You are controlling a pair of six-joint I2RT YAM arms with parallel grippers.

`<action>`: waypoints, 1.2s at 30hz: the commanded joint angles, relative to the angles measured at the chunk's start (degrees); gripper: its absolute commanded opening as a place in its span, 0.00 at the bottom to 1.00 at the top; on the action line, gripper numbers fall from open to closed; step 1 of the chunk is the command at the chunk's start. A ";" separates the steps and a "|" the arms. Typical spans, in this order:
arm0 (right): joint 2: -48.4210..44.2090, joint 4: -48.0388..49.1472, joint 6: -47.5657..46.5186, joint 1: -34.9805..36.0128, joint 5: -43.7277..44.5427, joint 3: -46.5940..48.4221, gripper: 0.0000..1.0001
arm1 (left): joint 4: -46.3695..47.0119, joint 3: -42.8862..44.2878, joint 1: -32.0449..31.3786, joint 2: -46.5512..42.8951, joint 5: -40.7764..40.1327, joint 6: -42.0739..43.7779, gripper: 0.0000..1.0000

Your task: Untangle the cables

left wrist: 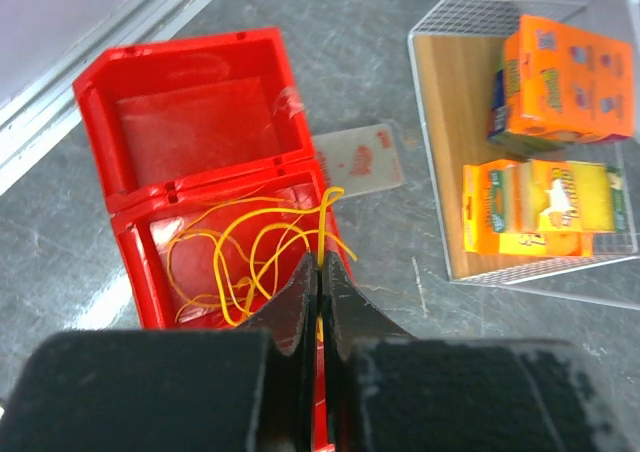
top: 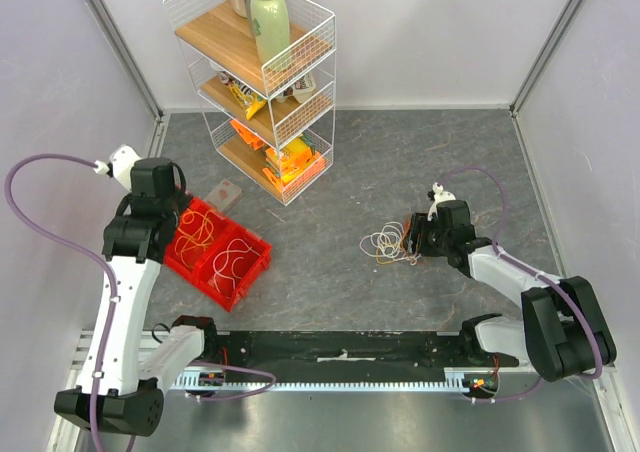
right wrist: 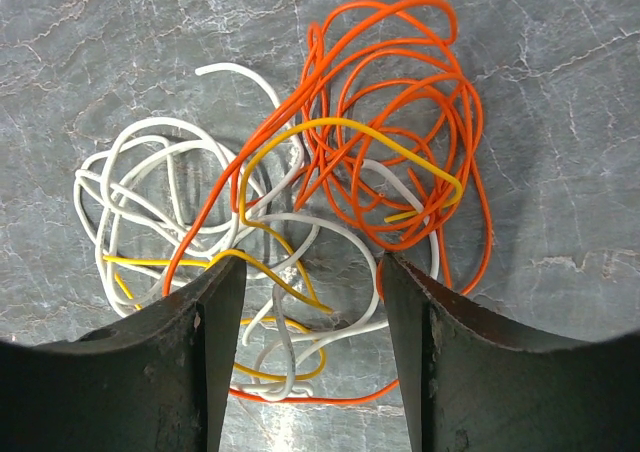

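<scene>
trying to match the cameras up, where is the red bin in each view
top external: red bin left of centre, partly under the left arm, below-left of the wire shelf.
left wrist: the bin fills the left half, beyond the shut left gripper pinching a yellow cable; shelf at right.
right wrist: not in it.
shared landmark: grey marbled tabletop, in all three.

Pale walls [top: 420, 32] enclosed a grey, marbled tabletop [top: 400, 162]. A white wire rack [top: 215, 34] with three wooden shelves stood at the back, left of centre.
</scene>
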 commanded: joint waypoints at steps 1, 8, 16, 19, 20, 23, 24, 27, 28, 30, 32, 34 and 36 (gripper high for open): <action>1.48 -0.13 -0.71 0.11 -1.54 -0.01 0.64 | 1.25 -5.00 1.78 -2.74 -0.79 -5.52 0.02; 1.66 0.05 -0.71 0.02 -1.63 -0.09 0.64 | 0.88 -12.39 2.66 -0.29 -0.80 -7.92 0.02; 0.61 0.13 -0.62 0.11 -1.54 -0.45 0.64 | 8.61 -23.89 9.15 2.09 10.79 -13.26 0.02; 0.52 0.31 -0.53 0.11 -1.54 -0.53 0.64 | 12.49 -28.03 13.90 5.60 17.99 -14.05 0.02; 0.52 0.31 -0.53 0.02 -1.46 -0.53 0.64 | 14.06 -29.17 15.22 7.52 19.76 -14.06 0.02; 0.78 0.31 -0.62 0.11 -1.63 -0.45 0.64 | 18.38 -31.12 18.21 11.05 24.51 -12.13 0.02; 0.96 0.31 -0.62 0.02 -1.63 -0.45 0.64 | 18.38 -31.03 18.65 11.49 24.78 -11.60 0.02; 0.96 0.13 -0.62 0.11 -1.63 -0.36 0.64 | 18.38 -30.77 18.66 10.36 24.17 -9.58 0.02; 0.87 0.22 -0.62 0.11 -1.63 -0.45 0.64 | 18.04 -30.85 18.66 8.88 23.74 -9.14 0.05; 1.04 0.22 -0.62 0.11 -1.54 -0.45 0.64 | 16.81 -30.16 18.66 5.63 24.08 -7.91 0.26; 1.48 0.31 -0.62 0.11 -1.72 -0.27 0.64 | 14.36 -28.58 18.66 1.76 24.87 -6.59 0.49; 2.01 0.13 -0.71 0.11 -1.90 -0.01 0.64 | 11.63 -26.29 18.49 -2.10 25.66 -5.45 0.71; 2.01 0.13 -0.71 0.11 -1.90 -0.01 0.64 | 10.39 -24.27 18.48 -5.88 28.20 -4.74 0.91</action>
